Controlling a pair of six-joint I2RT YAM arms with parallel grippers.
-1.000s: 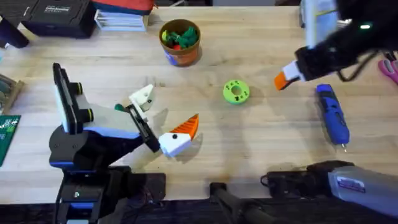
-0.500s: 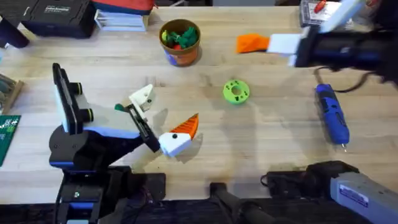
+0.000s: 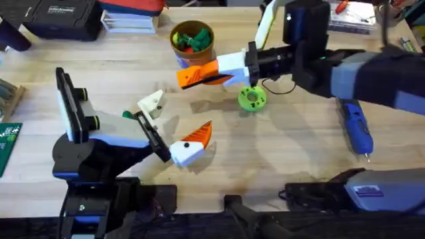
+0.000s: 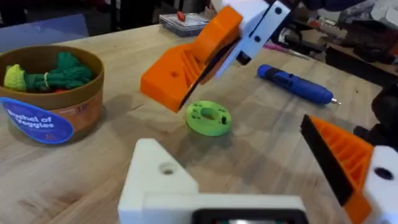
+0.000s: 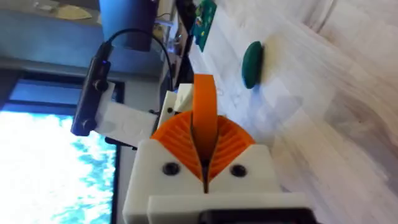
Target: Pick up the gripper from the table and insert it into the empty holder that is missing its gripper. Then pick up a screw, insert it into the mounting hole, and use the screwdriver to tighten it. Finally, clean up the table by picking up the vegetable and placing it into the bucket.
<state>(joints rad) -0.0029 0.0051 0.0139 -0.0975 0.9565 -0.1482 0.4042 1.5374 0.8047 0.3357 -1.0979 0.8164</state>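
My right gripper (image 3: 191, 76) reaches across the middle of the table, just in front of the bucket (image 3: 192, 44). In the right wrist view its orange ribbed pads (image 5: 233, 140) are shut on the thin orange gripper (image 5: 204, 102), held edge-on. My left gripper (image 3: 174, 122) rests open at the lower left. One finger is the bare white empty holder (image 3: 153, 103) (image 4: 158, 180); the other carries an orange tip (image 3: 198, 136) (image 4: 345, 158). The dark teal vegetable (image 3: 126, 115) (image 5: 252, 62) lies beside the left arm. The blue screwdriver (image 3: 355, 123) (image 4: 295, 86) lies at the right.
A lime-green ring disc (image 3: 252, 98) (image 4: 208, 118) sits just under the right arm. Across the back are a black case (image 3: 60, 16) and a small clear box (image 3: 352, 12). A green circuit board (image 3: 6, 143) lies at the left edge.
The right arm has swung from the far right across to the middle with the orange gripper held in it, ending near the bucket. The left arm has not moved.
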